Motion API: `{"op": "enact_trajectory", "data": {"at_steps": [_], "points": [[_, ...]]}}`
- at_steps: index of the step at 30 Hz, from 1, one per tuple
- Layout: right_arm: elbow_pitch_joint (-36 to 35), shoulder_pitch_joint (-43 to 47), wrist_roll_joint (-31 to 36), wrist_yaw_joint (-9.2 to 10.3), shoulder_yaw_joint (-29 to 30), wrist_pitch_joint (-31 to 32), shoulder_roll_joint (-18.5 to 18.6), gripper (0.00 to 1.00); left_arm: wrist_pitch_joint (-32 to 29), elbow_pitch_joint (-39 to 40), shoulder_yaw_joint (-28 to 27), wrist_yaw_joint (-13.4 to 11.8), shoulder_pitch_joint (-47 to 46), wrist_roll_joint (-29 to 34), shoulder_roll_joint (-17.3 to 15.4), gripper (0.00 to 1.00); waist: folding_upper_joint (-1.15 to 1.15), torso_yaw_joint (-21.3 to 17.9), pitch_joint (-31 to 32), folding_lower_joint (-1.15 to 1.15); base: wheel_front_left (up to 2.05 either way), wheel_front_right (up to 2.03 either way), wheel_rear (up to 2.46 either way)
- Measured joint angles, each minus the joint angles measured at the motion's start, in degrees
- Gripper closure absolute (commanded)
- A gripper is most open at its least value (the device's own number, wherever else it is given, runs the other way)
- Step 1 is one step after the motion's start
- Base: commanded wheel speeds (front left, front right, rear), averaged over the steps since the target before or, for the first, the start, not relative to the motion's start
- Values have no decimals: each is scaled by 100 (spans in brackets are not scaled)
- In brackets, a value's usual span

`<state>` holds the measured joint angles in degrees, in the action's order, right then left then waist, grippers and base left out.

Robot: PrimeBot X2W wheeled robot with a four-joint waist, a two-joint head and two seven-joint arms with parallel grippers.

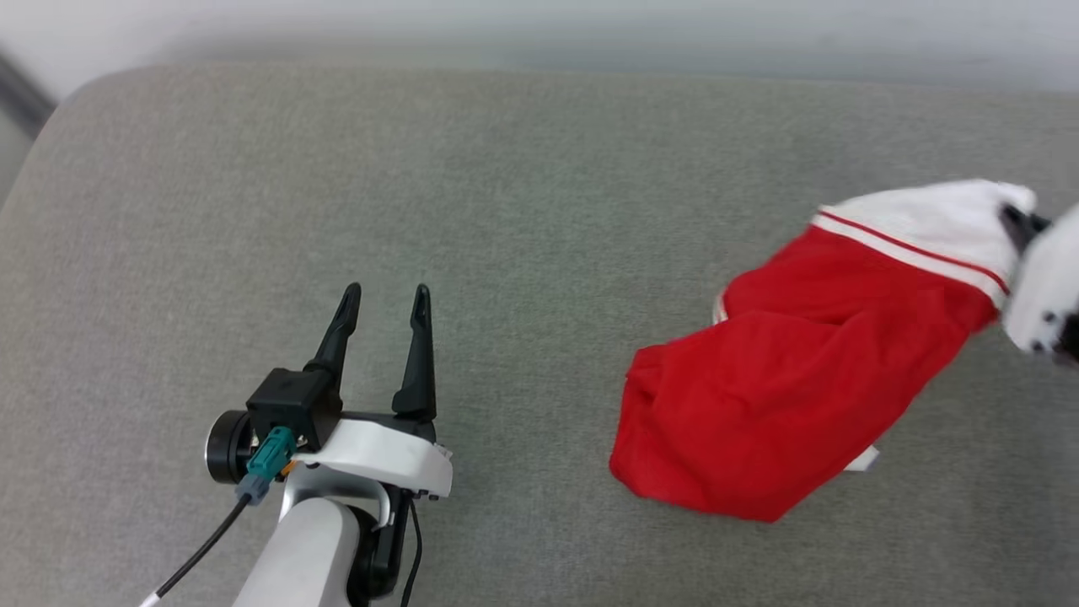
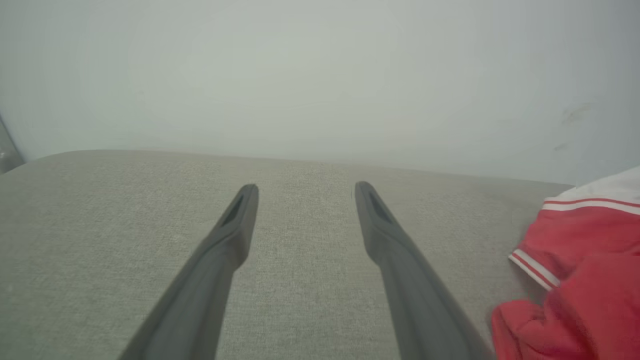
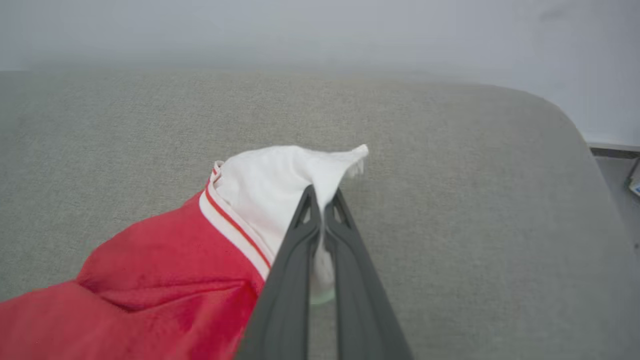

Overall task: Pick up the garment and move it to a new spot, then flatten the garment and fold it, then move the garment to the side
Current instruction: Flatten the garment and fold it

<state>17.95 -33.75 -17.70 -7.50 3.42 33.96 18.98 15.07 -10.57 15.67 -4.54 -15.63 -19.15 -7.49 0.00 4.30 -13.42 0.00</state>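
Item one, nearest my head camera: the left hand (image 1: 387,292), at lower left on its pale forearm (image 1: 299,552), with a black cable (image 1: 198,552) trailing off the wrist. Its two dark fingers (image 1: 337,337) point up the view and stand apart. In the left wrist view the left hand (image 2: 306,188) shows a wide gap with nothing in it. It hovers over bare fabric, well apart from the cloth.

Item two: the grey fabric surface (image 1: 523,211), upholstered, with rounded corners and a pale wall (image 2: 300,75) behind it.

Item three: the garment (image 1: 784,379), red, lying crumpled on the right half of that surface. I see no print on the face that is turned up. Its lower end rests bunched on the fabric. Its upper end rises toward the right edge of my view, where a white sleeve (image 1: 927,219) with red-and-white striped trim (image 1: 910,249) is drawn up.

Item four: the right hand (image 3: 323,192), fingers pressed together and pinching a fold of the white sleeve (image 3: 270,175). A peak of cloth pokes out beyond the tips. In the head view the right hand (image 1: 1022,221) is at the far right edge, partly cut off.
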Motion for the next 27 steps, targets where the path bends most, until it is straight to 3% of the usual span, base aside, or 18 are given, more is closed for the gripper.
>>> {"op": "enact_trajectory", "data": {"at_steps": [4,7,12,13,14,17,27], "points": [[-584,949,278,0,915,166,-149,100,0,-20,-20,1,127,1,-38,0,0,-172,194,0,0,0,0],[-865,1755,408,0,1574,361,-481,100,0,-35,-23,1,165,0,-63,0,0,-288,291,0,0,0,0],[-664,2865,545,0,2391,445,-1109,100,0,-89,0,3,221,-20,-74,0,0,-347,394,0,0,0,0],[-576,2984,571,0,2448,413,-1190,58,-1,-101,1,3,239,-24,-82,0,0,-348,416,0,0,0,0],[-480,3061,572,0,2496,345,-1255,0,-3,-115,1,0,257,-26,-89,0,0,-347,437,0,0,0,0],[-365,3100,564,0,2463,-149,-1327,0,-35,-146,-11,-8,318,-47,-120,0,0,-353,504,0,0,0,0],[-353,3009,677,0,1894,-2911,-1252,0,-178,-143,-3,-82,641,-118,-242,0,0,-380,866,-1,0,0,0]]}}
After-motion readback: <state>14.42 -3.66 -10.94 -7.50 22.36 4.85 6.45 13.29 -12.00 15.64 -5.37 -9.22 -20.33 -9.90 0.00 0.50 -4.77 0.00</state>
